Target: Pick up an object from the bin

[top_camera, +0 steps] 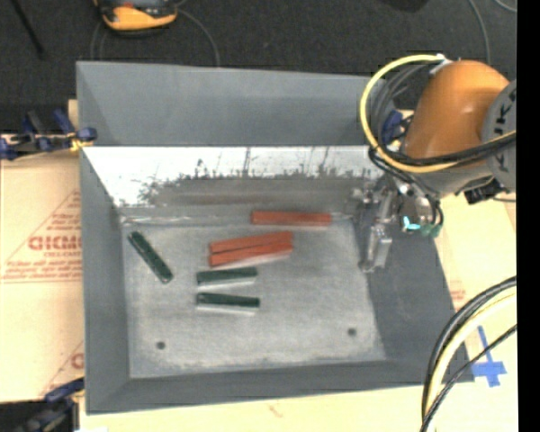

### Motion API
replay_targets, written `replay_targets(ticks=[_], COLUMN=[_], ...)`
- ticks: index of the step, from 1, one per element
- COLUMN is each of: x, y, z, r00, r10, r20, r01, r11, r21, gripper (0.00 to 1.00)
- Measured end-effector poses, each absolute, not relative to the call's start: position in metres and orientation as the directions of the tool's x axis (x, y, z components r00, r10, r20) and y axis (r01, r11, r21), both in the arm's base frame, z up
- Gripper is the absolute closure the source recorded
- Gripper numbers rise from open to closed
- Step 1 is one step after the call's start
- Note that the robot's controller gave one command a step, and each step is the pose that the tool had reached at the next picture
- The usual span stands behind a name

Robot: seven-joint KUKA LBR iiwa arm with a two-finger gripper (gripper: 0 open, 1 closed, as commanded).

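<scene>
Camera view has a red bar (pixel 291 217) lying left to right at the far edge of the bin (pixel 103 268) floor. Just right of its right end, close to the right wall, hangs the gripper (pixel 372 241). I cannot tell whether it is spread or closed, or whether it touches anything; nothing shows in its grasp. Nearer and to the left lie two more red bars side by side, slightly tilted. Two green bars (pixel 227 290) lie nearer still, and a slanted green bar (pixel 149 256) lies far left.
</scene>
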State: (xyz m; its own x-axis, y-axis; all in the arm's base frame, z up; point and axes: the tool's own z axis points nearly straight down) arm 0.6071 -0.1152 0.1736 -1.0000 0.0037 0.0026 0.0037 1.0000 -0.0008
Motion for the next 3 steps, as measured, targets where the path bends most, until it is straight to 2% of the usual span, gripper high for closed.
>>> replay_targets(ticks=[1,2,3], x=[0.609,0.617,0.633], y=[-0.115,-0.089,-0.060], z=[0.178,0.153,0.121], r00=[-1.000,-0.999,-1.000], r10=[0.002,-0.051,-0.026], r20=[-0.005,-0.010,-0.007], r01=[0.002,-0.051,-0.026], r11=[1.000,0.999,1.000], r21=[-0.002,-0.005,0.001], gripper=[0.00,0.00,0.00])
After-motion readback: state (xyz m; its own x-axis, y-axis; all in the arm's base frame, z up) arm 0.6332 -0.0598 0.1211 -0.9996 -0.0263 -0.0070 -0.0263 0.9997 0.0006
